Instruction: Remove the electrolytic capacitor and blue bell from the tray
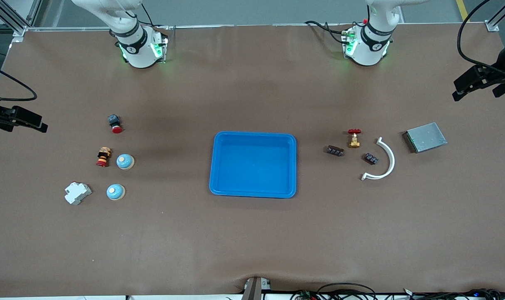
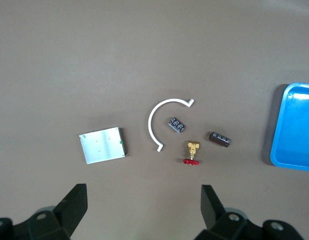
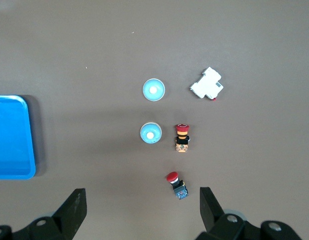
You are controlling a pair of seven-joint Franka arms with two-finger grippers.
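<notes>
Nearest the front camera, one blue bell [image 1: 115, 191] sits on the desk [image 1: 252, 250] toward the right arm's end; two capacitors [image 1: 334, 150] lie toward the left arm's. Empty tray [image 1: 253, 164] suggests the removal is done. Left claw [image 2: 144, 210] and right claw [image 3: 142, 210] hang wide, holding nothing.

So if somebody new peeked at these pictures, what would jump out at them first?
The bright blue shallow plastic tray in the middle of the brown table, with nothing in it. Next, two round light-blue bells toward the right arm's end, beside a small white plastic block. Toward the left arm's end, a curved white plastic strip lies near a flat grey metal box.
</notes>
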